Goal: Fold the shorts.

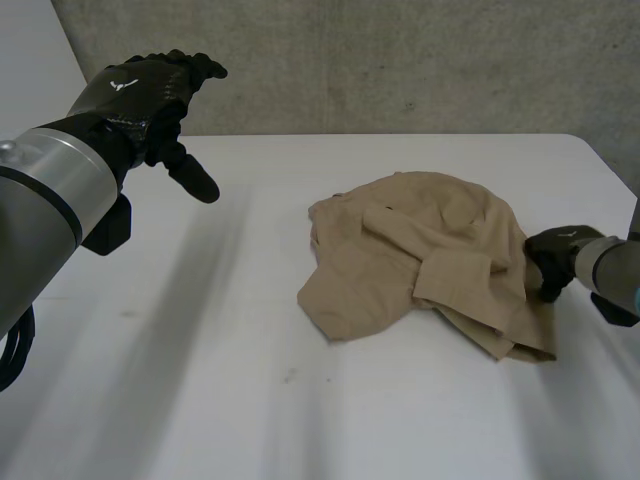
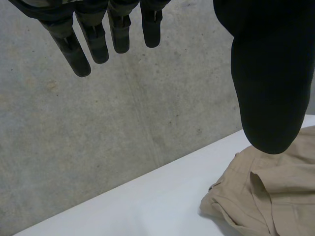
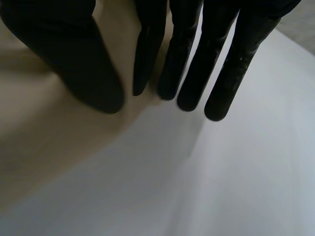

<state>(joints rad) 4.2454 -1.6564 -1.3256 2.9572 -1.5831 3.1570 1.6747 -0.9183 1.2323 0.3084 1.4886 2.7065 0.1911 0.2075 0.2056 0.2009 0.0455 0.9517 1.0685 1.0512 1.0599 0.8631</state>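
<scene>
Fingers (image 1: 196, 68) of the left hand (image 1: 140, 95), head view: straight and relaxed, thumb (image 1: 195, 180) out to one side, nothing held. The hand is raised above the flat white desk (image 1: 200, 350), well apart from the crumpled tan cloth shorts (image 1: 420, 250). The right hand (image 1: 556, 258) is low on the desk, at the edge of the heap farthest from the left fingers. The shorts lie in a loose mound with layers overlapping and no clean fold visible.

Left wrist view: fingers (image 2: 74, 51) straight, apart from the thumb (image 2: 268, 88), with nothing between them. A rough grey concrete wall (image 2: 98, 123) lies beyond the fingertips. Part of the shorts (image 2: 270, 196) lies on the desk past the thumb tip, untouched.

Right wrist view: fingers (image 3: 189, 64) straight and side by side, thumb (image 3: 74, 64) a little apart from them, no cloth pinched. The thumb and the finger nearest it are over the edge of the shorts (image 3: 39, 128). The other fingertips are over bare desk (image 3: 221, 187) just beside it. Contact with the cloth: cannot tell.

Judgement: early step. The garment needs spreading flat before any fold. The right hand looks placed for an edge grasp. The next move calls for closing thumb and fingers on that edge and keeping the left hand raised while the right hand alone moves the cloth. Risk: catching more than one layer.
</scene>
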